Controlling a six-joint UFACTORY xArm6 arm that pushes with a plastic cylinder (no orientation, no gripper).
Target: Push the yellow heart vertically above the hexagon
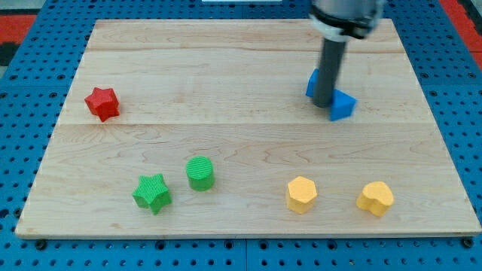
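The yellow heart (375, 198) lies near the view's bottom right of the wooden board (248, 143). The yellow hexagon (301, 194) lies just to its left, at about the same height in the view. My tip (321, 103) stands in the upper right part of the board, well above both yellow blocks. It sits between two blue blocks, one (312, 83) partly hidden behind the rod and one (343, 105) just to the right of the tip.
A red star (102, 103) lies at the view's left. A green star (152, 193) and a green cylinder (200, 173) lie at the bottom left of centre. The board rests on a blue perforated table.
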